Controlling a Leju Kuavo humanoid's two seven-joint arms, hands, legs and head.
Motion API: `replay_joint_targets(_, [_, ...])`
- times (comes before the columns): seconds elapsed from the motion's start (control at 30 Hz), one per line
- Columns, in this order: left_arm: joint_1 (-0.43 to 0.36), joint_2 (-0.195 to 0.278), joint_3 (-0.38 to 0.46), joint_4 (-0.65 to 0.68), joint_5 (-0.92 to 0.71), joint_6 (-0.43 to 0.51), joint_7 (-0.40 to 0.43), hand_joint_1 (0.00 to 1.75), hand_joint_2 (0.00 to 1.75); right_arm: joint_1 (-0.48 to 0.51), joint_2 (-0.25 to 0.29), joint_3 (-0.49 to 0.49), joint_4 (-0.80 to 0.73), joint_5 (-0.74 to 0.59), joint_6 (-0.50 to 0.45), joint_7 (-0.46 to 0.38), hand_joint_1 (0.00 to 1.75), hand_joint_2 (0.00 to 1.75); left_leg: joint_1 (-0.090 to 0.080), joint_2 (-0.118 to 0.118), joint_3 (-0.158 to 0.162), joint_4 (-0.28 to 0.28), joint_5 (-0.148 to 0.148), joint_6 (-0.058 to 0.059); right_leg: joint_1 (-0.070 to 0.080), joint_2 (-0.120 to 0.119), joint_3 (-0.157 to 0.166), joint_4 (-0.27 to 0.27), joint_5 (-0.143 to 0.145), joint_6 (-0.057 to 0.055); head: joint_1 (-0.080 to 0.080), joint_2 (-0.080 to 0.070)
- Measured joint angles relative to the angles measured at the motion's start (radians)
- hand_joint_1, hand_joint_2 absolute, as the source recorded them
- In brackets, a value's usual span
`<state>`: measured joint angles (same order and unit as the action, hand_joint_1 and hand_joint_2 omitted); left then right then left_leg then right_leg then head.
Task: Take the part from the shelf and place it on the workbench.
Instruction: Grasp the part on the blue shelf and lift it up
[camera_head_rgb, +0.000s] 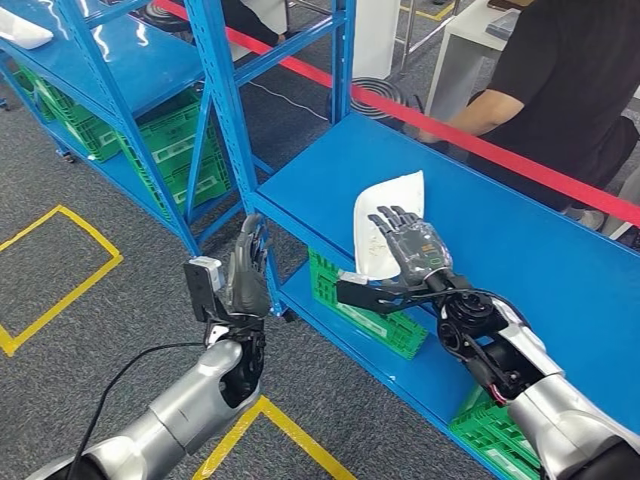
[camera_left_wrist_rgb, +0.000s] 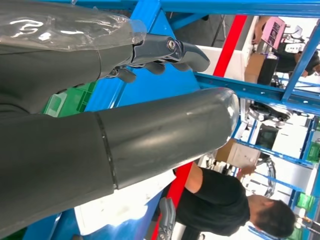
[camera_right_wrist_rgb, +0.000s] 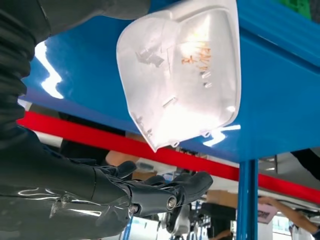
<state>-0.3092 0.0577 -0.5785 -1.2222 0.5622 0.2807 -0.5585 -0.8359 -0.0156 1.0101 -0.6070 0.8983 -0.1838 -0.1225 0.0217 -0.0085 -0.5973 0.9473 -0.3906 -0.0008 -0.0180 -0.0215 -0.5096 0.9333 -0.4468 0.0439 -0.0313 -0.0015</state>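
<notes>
The near edge of the white part (camera_head_rgb: 391, 222) is hidden in the head view by the right hand (camera_head_rgb: 404, 240), so it cannot be told there whether the fingers touch it. In the right wrist view the part (camera_right_wrist_rgb: 181, 75) is seen cut off by the picture's top edge, lying hollow side out on the blue shelf (camera_right_wrist_rgb: 271, 95), with a clear gap between it and the dark fingers (camera_right_wrist_rgb: 166, 192) of the right hand (camera_right_wrist_rgb: 113, 195). The orange marks on the part's inner face are too blurred to be read. The person (camera_head_rgb: 566, 90) behind the red bar (camera_head_rgb: 483, 150) is cut off by the picture's edge.

The right hand is held flat over the near end of the part, fingers stretched forward and slightly apart; nothing is held in it.

The left hand (camera_head_rgb: 247, 275) is raised in front of the shelf's blue upright (camera_head_rgb: 226, 110), apart from it, with fingers extended upward and close together; nothing is gripped. In the left wrist view the thick grey thumb (camera_left_wrist_rgb: 158, 135) and the darker fingers (camera_left_wrist_rgb: 166, 50) are seen straight and parted, with only air between them.

Green crates (camera_head_rgb: 362, 310) are partly hidden under the shelf board. Yellow floor tape (camera_head_rgb: 60, 270) is seen on the grey carpet.
</notes>
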Motion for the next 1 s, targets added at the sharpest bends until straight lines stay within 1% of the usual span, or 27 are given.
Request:
replay_joint_targets(0.53, [0.001, 0.0, 0.0, 0.0, -0.004, -0.01, 0.005, 0.0, 0.0, 0.008, 0.01, -0.013, 0.026, -0.055, 0.057, 0.0, 0.0, 1.75, 0.0, 0.0, 0.0, 0.0, 0.0, 0.0, 0.0, 0.0, 0.0, 0.0, 0.0, 0.0, 0.0, 0.0])
replay_joint_targets(1.0, [0.001, 0.0, 0.0, 0.0, -0.008, -0.017, 0.007, 0.0, 0.0, 0.018, 0.019, -0.012, 0.04, -0.067, 0.079, -0.011, 0.0, 1.75, 0.0, 0.0, 0.0, 0.0, 0.0, 0.0, 0.0, 0.0, 0.0, 0.0, 0.0, 0.0, 0.0, 0.0])
